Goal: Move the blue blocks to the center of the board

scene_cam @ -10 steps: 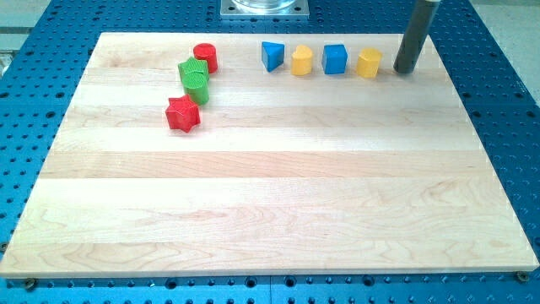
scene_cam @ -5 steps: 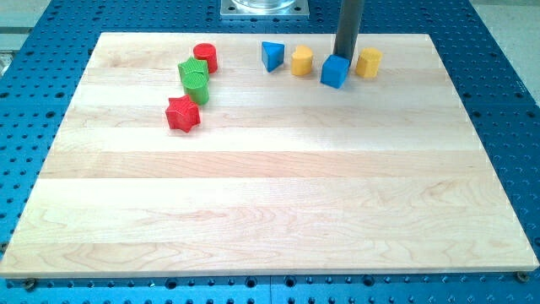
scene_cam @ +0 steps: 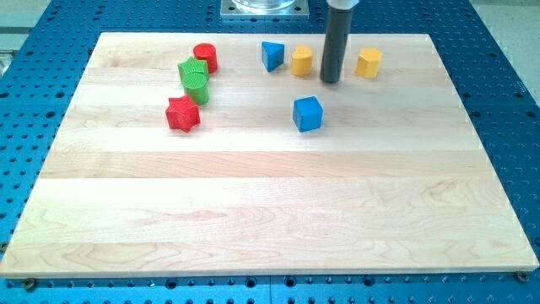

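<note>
A blue cube (scene_cam: 308,114) lies on the wooden board (scene_cam: 270,211), above the board's middle and a little right. A blue triangular block (scene_cam: 271,56) stands near the view's top edge of the board. My tip (scene_cam: 330,81) rests on the board just above and right of the blue cube, apart from it, between two yellow blocks.
A yellow block (scene_cam: 302,61) is left of the rod and another yellow block (scene_cam: 368,62) is right of it. At the view's upper left stand a red cylinder (scene_cam: 205,57), a green block (scene_cam: 194,79) and a red star (scene_cam: 182,114).
My rod swept from the view's right to between the yellow blocks. The blue cube left the top row and slid down and left toward the board's middle.
</note>
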`<state>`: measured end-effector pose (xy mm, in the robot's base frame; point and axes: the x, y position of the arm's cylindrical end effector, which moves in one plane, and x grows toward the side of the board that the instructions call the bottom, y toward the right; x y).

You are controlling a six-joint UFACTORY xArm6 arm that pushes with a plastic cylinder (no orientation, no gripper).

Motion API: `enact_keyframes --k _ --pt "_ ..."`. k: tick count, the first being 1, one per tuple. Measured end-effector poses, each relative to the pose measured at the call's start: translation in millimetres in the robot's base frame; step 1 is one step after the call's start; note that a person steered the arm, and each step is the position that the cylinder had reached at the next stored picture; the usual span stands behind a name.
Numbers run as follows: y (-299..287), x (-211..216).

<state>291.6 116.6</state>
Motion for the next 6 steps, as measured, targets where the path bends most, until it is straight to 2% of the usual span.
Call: enact_keyframes --k 1,2,3,4,6 --pt "9 -54" --pt "-32 -85" --pt "-97 -75" --pt "-115 -35" --pt "-103 68"
